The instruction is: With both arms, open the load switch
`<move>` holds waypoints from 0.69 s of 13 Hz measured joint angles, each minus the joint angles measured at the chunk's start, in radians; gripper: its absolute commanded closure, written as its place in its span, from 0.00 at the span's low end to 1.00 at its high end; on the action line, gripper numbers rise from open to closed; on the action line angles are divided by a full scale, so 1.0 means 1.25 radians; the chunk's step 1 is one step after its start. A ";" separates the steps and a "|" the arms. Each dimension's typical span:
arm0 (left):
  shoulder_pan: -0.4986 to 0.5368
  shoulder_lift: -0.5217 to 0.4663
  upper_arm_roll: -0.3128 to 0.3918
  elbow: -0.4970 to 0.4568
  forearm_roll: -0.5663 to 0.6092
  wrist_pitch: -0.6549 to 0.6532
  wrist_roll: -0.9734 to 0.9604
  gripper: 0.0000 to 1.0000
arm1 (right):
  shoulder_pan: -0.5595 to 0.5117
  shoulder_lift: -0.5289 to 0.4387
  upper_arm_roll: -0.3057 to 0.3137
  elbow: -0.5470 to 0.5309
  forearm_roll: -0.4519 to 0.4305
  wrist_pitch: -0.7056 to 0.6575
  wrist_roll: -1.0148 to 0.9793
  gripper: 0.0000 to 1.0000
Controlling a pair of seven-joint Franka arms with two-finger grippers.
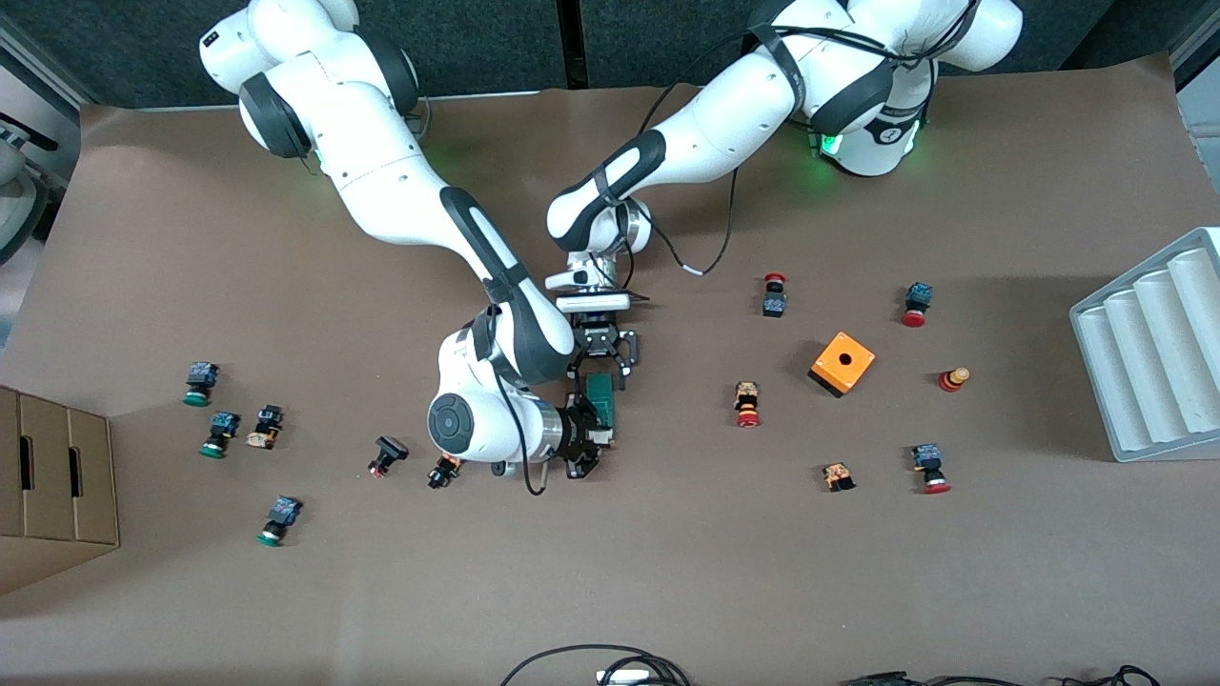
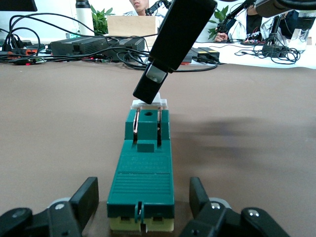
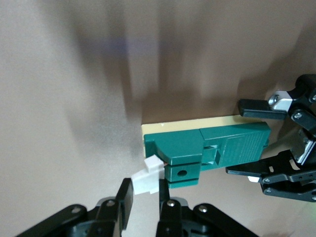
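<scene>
The load switch (image 1: 601, 398) (image 2: 143, 168) (image 3: 217, 148), a dark-green bar on a cream base, lies flat mid-table. Its white block (image 3: 147, 181) (image 2: 148, 104) is at the end nearer the front camera. My right gripper (image 1: 599, 436) (image 3: 144, 185) is shut on that white block, one finger (image 2: 148, 89) coming down onto it at a slant. At the switch's other end my left gripper (image 1: 604, 376) (image 2: 143, 182) is open. Its fingers (image 2: 86, 197) stand on either side of the green body, with bare table showing in both gaps.
An orange cube (image 1: 842, 363) and several red-capped push-buttons (image 1: 748, 404) lie toward the left arm's end. Green-capped buttons (image 1: 221, 433) and a cardboard box (image 1: 52, 486) are toward the right arm's end. A white ribbed tray (image 1: 1153, 353) sits at the table edge.
</scene>
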 measured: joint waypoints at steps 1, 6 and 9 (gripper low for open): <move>0.000 0.000 0.000 0.000 0.000 0.000 0.000 0.18 | 0.000 0.000 0.000 0.000 0.000 0.000 0.000 0.75; 0.000 0.000 0.000 0.000 0.000 0.000 0.000 0.18 | -0.001 -0.001 -0.001 0.000 0.000 0.001 0.003 0.78; 0.000 0.000 0.000 0.000 0.000 0.000 0.000 0.18 | -0.001 -0.001 -0.001 0.000 0.000 0.001 0.003 0.78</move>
